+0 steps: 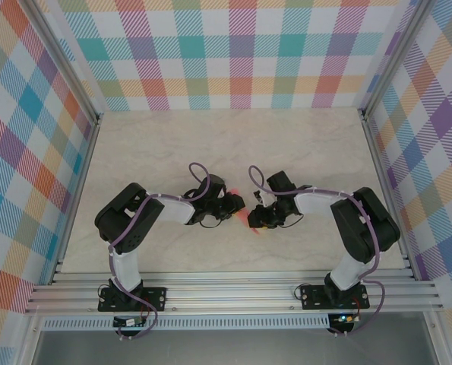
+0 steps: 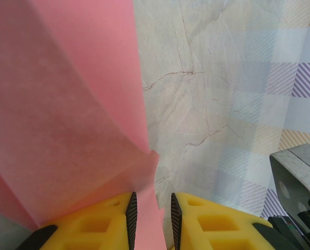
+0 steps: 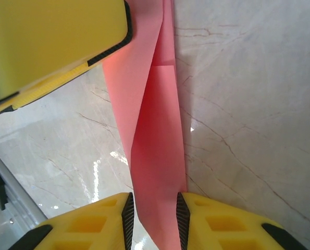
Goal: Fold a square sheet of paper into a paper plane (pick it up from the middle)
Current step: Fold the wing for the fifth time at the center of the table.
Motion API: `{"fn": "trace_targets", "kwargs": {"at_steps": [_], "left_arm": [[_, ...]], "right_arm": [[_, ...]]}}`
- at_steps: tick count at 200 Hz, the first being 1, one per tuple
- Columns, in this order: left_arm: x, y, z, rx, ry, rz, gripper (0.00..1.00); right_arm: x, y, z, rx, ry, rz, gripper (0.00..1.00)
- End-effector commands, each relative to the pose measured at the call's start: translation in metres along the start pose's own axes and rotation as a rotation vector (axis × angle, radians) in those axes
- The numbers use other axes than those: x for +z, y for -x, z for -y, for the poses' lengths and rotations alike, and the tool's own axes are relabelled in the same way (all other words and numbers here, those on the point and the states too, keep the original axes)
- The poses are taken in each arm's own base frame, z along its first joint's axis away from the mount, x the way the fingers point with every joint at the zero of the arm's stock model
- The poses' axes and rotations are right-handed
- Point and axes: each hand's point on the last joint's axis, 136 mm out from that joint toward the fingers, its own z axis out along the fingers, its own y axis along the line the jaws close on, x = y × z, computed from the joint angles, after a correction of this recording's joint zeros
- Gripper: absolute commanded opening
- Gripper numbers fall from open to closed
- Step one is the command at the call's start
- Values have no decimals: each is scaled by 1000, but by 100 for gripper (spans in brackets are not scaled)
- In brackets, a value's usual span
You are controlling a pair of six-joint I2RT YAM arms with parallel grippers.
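Note:
The salmon-pink sheet of paper (image 1: 246, 218) is folded into a long narrow paper plane shape and lies between my two grippers at the table's middle. In the right wrist view the folded strip (image 3: 157, 135) runs from between my right gripper's (image 3: 155, 221) parted pads up to the left gripper's yellow finger (image 3: 50, 36). The left wrist view has a broad pink flap (image 2: 66, 114) rising on the left. A narrow tail of it passes between my left gripper's (image 2: 150, 219) pads, against the left one, with bare table showing beside the right pad. Both grippers (image 1: 237, 205) (image 1: 257, 220) stand open.
The marble-look table (image 1: 233, 144) is walled by plaid panels (image 1: 233, 53) at the back and both sides. An aluminium rail (image 1: 233, 289) runs along the near edge by the arm bases. Part of the right arm (image 2: 298, 182) shows at the left wrist view's lower right.

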Motion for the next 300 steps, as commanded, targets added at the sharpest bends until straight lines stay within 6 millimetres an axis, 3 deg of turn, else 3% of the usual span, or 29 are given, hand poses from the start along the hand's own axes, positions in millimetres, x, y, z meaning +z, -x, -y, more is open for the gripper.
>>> {"fn": "trace_targets", "kwargs": {"at_steps": [1, 98, 187, 300], "left_arm": [[2, -1, -21, -15, 61, -11, 26], [2, -2, -22, -16, 66, -12, 26], [3, -2, -25, -21, 76, -14, 26], [1, -2, -25, -21, 77, -13, 26]], "right_arm": [[-4, 5, 1, -44, -46, 18, 30], [4, -9, 21, 5, -105, -17, 15], [-7, -13, 5, 27, -46, -24, 17], [0, -26, 24, 82, -125, -72, 18]]}}
